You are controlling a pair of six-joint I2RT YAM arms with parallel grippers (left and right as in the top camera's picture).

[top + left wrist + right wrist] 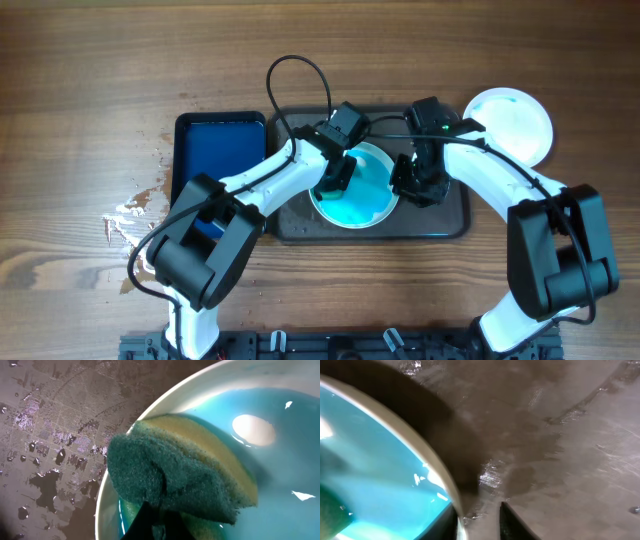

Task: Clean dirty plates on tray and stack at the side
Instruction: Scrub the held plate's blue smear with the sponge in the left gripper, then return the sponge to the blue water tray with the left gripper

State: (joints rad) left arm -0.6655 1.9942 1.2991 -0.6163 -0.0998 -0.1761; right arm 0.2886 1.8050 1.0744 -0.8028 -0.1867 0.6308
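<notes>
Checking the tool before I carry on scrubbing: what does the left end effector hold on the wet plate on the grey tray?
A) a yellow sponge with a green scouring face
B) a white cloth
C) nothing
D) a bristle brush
A: in the left wrist view the left end effector grips a yellow sponge with a dark green scouring face, lying on the blue-wet plate just inside its rim.

Left tool (pixel 335 180), right tool (pixel 408 182) apparently touching blue-wet plate (pixel 370 192) (on tray (pixel 452 216)).

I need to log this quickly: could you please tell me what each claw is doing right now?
Left claw: closed on the sponge.
Right claw: astride the rim of the plate; cannot tell whether it grips.
</notes>
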